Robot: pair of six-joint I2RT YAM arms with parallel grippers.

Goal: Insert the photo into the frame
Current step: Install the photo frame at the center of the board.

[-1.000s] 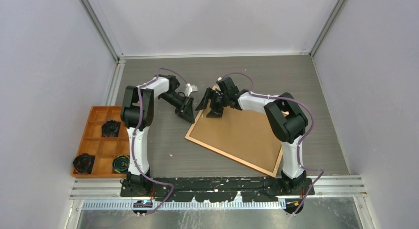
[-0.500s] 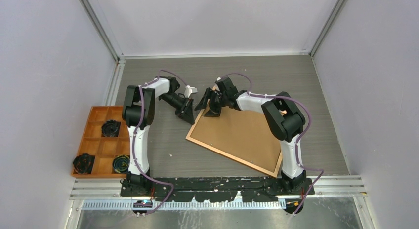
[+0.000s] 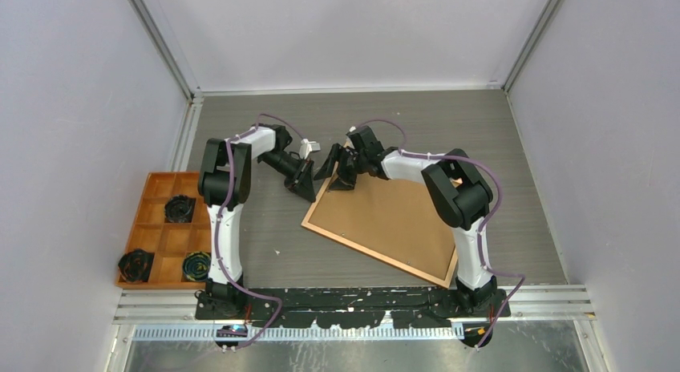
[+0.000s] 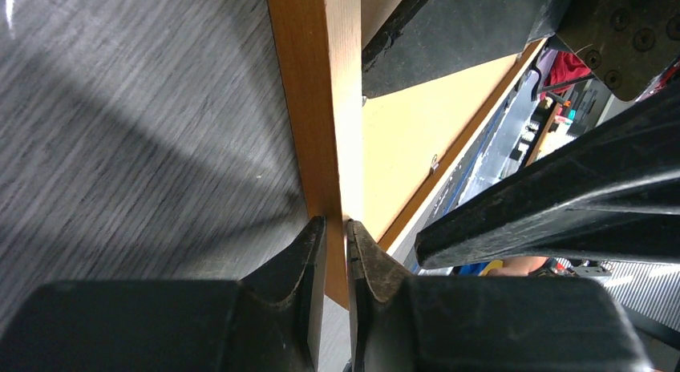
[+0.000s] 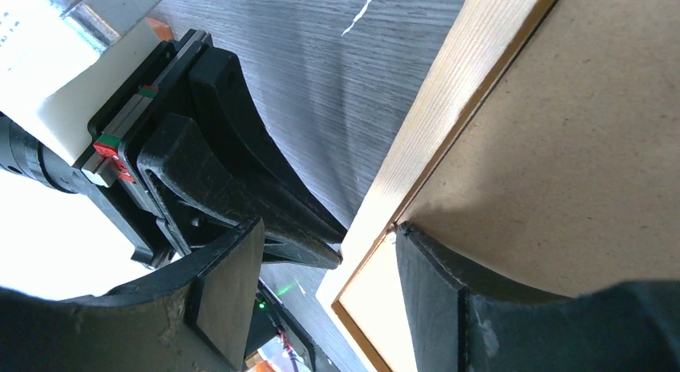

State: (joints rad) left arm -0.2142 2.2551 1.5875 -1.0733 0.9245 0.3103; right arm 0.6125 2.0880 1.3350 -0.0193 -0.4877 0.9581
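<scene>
The frame (image 3: 385, 220) lies back-up on the table, its brown fibreboard showing and its far corner lifted a little. My left gripper (image 3: 311, 189) is shut on the frame's left rail (image 4: 317, 83) near its near-left corner; both fingers pinch the thin wood (image 4: 334, 224). My right gripper (image 3: 338, 167) stands open astride the same rail (image 5: 449, 99). One of its fingers (image 5: 433, 268) rests against the fibreboard back (image 5: 577, 147) and the other hangs outside the rail, next to the left gripper (image 5: 240, 163). The photo is hidden from every view.
An orange compartment tray (image 3: 156, 236) with black round items (image 3: 180, 208) sits at the table's left edge beside the left arm. Grey walls close in on three sides. The arms' bases and a metal rail (image 3: 353, 308) line the near edge.
The left gripper's jaws have tightened onto the frame rail. The right gripper's jaws have narrowed a little and it has shifted slightly left at the frame's left rail.
</scene>
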